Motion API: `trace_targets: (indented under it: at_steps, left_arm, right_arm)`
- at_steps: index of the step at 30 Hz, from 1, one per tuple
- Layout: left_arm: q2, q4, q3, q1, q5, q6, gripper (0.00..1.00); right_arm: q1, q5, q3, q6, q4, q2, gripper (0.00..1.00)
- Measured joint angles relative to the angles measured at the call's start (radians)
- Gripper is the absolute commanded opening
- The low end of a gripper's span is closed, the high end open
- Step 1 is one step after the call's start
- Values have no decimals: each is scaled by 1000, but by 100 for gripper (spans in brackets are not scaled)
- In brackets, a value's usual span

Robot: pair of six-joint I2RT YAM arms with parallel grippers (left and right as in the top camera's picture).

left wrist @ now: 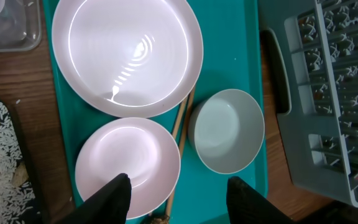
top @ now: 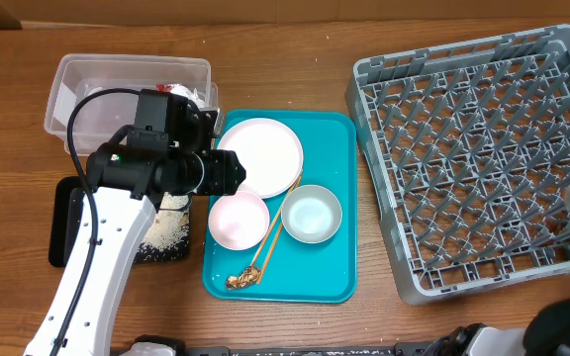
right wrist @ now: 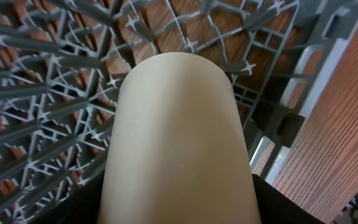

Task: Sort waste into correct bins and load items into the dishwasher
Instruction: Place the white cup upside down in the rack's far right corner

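A teal tray [top: 339,262] holds a large pink plate [top: 263,156], a small pink bowl [top: 237,220], a pale blue bowl [top: 311,214] and wooden chopsticks [top: 265,245] with a bit of food waste [top: 237,281]. My left gripper [left wrist: 178,196] is open above the tray, over the left edge of the large plate. My right gripper sits at the right edge of the overhead view, shut on a cream cup [right wrist: 176,143] over the grey dishwasher rack [top: 473,148].
A clear plastic bin [top: 127,94] stands at the back left. A black tray with spilled rice [top: 166,235] lies left of the teal tray. The rack's grid [right wrist: 55,81] fills the right wrist view, with wood table [right wrist: 340,137] beyond its edge.
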Motion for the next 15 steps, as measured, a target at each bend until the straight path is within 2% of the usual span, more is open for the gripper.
trace_targets:
  at_steps: [1, 3, 5, 10, 13, 15]
  left_arm:
    - [0, 0, 0, 0, 0, 0, 52]
    - [0, 0, 0, 0, 0, 0, 52]
    - [0, -1, 0, 0, 0, 0, 52]
    - [0, -3, 0, 0, 0, 0, 53]
    - [0, -4, 0, 0, 0, 0, 53]
    - [0, -4, 0, 0, 0, 0, 54]
  right_arm:
    - [0, 0, 0, 1, 0, 15, 6]
    - [0, 1, 0, 3, 5, 47, 15]
    - [0, 3, -2, 4, 13, 71, 33]
    - [0, 2, -10, 7, 19, 122, 48]
    - [0, -9, -11, 7, 24, 146, 67]
    - [0, -18, -13, 8, 24, 151, 68]
